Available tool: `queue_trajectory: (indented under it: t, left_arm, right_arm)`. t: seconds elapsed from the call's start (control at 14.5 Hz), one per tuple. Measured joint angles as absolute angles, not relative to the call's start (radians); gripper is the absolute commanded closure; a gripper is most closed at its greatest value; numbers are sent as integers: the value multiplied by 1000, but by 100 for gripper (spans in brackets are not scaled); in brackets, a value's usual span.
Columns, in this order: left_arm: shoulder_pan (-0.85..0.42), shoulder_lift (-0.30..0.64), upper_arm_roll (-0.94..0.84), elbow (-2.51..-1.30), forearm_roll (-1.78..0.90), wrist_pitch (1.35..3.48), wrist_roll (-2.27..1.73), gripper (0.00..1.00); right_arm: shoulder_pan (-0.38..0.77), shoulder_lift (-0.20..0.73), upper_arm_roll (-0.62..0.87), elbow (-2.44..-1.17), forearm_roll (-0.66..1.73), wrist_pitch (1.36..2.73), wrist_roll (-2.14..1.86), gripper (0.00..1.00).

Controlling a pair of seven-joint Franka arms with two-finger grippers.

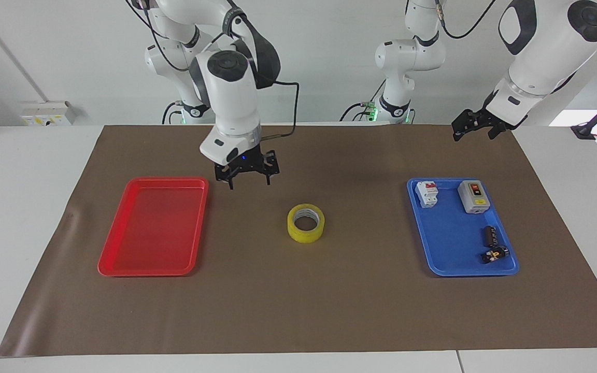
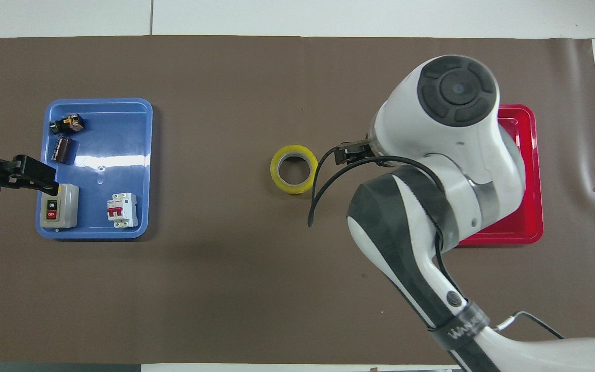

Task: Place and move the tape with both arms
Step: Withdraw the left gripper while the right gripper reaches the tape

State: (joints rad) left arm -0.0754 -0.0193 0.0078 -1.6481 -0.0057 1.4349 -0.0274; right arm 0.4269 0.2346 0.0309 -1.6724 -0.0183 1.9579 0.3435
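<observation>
In the facing view, from left to right, you first meet the red tray (image 1: 153,226), lying empty toward the right arm's end of the bench (image 1: 29,207). Next comes your right hand (image 1: 246,173), raised over the brown mat (image 1: 298,300) between the red tray and the tape, fingers spread and grasping nothing. The tape (image 1: 306,223) lies flat on the mat at mid-bench, between the two trays and touching neither hand. Further along sits the blue tray (image 1: 451,243), which holds a breaker (image 1: 427,194), a switch box (image 1: 472,196) and two small dark parts. Above the mat's edge near that tray, your left hand (image 1: 477,124) hangs released and empty; that arm has risen and drawn back.

By my reading, the step in hand is the right arm's approach to the tape. Your next move calls for bringing the right hand over the ring, lowering it with one finger inside the core and one outside the wall, then closing.
</observation>
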Motion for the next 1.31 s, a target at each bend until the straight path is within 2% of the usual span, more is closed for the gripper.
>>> queue_trajectory:
  t: [0.35,0.55,0.83,1.18,1.31]
  left_arm:
    - [-101,5,9,-1634,-13,1433,-22,0]
    - [-101,5,10,-1625,-13,1433,-22,0]
    - [-97,4,5,-1621,-13,1433,-21,0]
    - [-28,-1,-37,-1621,-13,1433,-20,0]
    - [-5,-1,-57,-1621,-13,1433,-19,0]
  right_arm:
    - [535,408,30,-1640,-78,2127,512,0]
    - [547,491,28,-1650,-86,2244,519,0]
    - [540,508,19,-1704,-90,2337,440,0]
    - [538,499,17,-1773,-90,2411,365,0]
    - [535,494,17,-1784,-90,2414,362,9]
